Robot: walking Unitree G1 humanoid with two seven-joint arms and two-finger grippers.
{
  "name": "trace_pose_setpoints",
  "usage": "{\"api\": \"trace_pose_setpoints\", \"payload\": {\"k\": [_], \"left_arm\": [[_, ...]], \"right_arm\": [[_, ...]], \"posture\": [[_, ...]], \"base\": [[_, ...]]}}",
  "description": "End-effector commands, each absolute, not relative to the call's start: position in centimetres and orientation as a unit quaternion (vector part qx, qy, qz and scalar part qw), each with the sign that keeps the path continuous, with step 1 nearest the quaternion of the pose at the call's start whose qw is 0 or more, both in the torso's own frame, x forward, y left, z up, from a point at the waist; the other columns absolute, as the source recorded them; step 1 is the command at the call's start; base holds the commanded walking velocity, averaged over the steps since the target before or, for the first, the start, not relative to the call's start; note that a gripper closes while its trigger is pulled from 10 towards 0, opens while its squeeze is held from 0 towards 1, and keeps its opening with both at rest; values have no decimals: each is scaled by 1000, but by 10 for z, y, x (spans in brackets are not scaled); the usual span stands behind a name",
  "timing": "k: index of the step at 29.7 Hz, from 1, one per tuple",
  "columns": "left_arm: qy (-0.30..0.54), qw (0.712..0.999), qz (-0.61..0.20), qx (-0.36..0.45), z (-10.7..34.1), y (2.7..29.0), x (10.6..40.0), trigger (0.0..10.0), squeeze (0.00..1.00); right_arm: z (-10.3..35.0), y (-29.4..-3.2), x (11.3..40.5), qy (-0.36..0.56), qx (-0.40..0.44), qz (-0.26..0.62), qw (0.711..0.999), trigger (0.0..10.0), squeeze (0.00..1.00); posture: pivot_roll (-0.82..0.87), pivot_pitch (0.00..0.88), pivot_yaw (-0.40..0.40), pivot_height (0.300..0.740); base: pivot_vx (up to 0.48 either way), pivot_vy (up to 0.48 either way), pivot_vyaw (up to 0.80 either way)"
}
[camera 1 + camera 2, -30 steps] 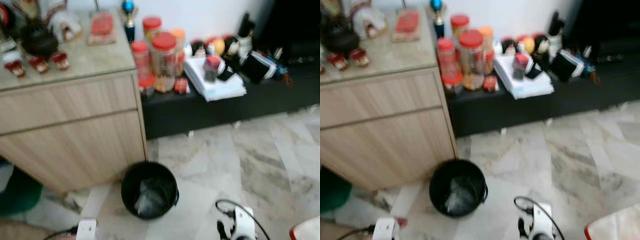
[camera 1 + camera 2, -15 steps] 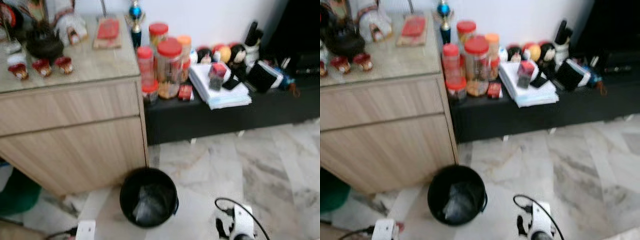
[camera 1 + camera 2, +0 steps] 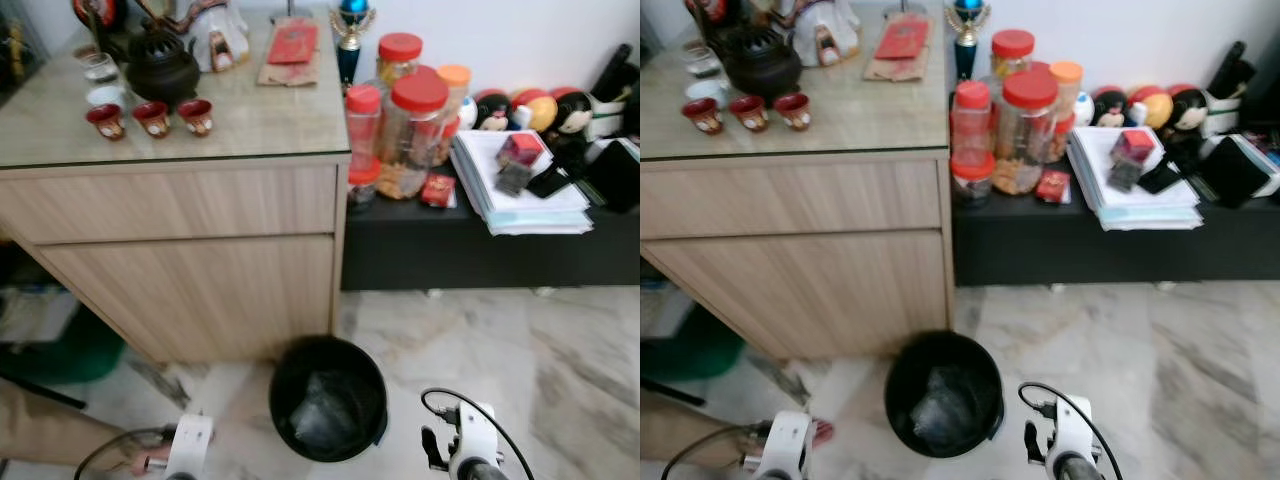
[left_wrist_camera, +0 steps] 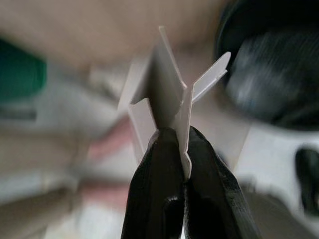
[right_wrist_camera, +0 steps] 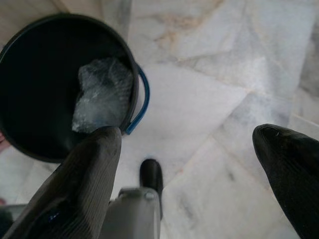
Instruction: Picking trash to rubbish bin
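1. Left gripper (image 4: 183, 149) was pinched tight on a folded piece of white card (image 4: 167, 94), a creased scrap with flaps sticking out past the black fingertips (image 4: 158, 149). It hung low over the marble floor (image 3: 560, 350), just off to the left of the black bin (image 3: 328, 398) (the wrist view is pretty blurry, so I couldn't tell what the card actually was).
2. Right gripper (image 5: 194, 144) had its fingers spread wide with nothing between them. It sat just to the right of the bin, and one finger (image 5: 79, 184) overlapped the bin's rim in the wrist view.
3. That bin stood on the floor right in front of the wooden cabinet (image 3: 200, 250), between the two arms. It had a blue handle (image 5: 141, 102), and a crumpled clear plastic wrap (image 5: 99, 94) was already inside.
4. So the card was near the bin, not over it, and not in it.
5. On the cabinet top sat a dark teapot (image 3: 160, 65) and three small red cups (image 3: 152, 117). Red-lidded jars (image 3: 405, 125) and a stack of papers (image 3: 520, 185) were on the low black shelf (image 3: 480, 250) beside it.
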State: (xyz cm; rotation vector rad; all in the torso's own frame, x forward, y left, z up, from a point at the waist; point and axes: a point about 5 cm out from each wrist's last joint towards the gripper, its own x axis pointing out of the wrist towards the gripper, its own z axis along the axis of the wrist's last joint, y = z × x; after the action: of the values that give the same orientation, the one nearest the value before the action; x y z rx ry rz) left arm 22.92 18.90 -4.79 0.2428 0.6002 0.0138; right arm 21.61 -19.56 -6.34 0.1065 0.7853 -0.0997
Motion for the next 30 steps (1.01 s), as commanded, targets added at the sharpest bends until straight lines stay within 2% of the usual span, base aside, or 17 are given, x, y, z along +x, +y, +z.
{"api": "trace_pose_setpoints", "payload": {"k": [1,2,3,4,5,6,12,19,22,30], "left_arm": [[281,952,-5,123,-46,185,231,10000,0],[276,953,-7,124,-44,184,234,10000,0],[224,968,-29,112,-27,170,254,10000,0],[224,968,-29,112,-27,170,254,10000,0],[147,983,-59,94,2,151,281,10000,0],[115,987,-67,86,15,144,291,10000,0],[26,990,-109,82,61,118,326,10000,0],[39,991,-116,52,67,111,336,10000,0],[76,988,-129,27,54,106,330,10000,0],[139,977,-159,-20,27,100,311,10000,0]], "right_arm": [[-65,-192,215,382,57,-43,921,10000,0],[-64,-191,216,381,57,-42,922,10000,0],[-59,-189,224,367,54,-33,928,10000,0],[-59,-189,224,367,54,-33,928,10000,0],[-51,-186,235,346,49,-19,937,10000,0],[-48,-184,240,337,49,-13,940,10000,0],[-24,-166,271,272,52,34,960,10000,0],[-3,-151,293,222,69,55,971,10000,0],[2,-143,298,208,73,70,973,10000,0],[-1,-143,295,211,72,72,972,10000,0]], "posture": [[97,203,-22,740],[97,203,-22,740],[99,205,-24,740],[99,205,-24,740],[96,204,-24,740],[96,204,-24,740],[89,199,-25,740],[74,195,-21,740],[71,196,-19,740],[75,191,-19,740]], "base": [[0,0,0],[0,0,0],[0,0,0],[0,0,0],[0,0,0],[0,0,0],[0,0,0],[0,0,0],[0,0,0],[0,0,0]]}}
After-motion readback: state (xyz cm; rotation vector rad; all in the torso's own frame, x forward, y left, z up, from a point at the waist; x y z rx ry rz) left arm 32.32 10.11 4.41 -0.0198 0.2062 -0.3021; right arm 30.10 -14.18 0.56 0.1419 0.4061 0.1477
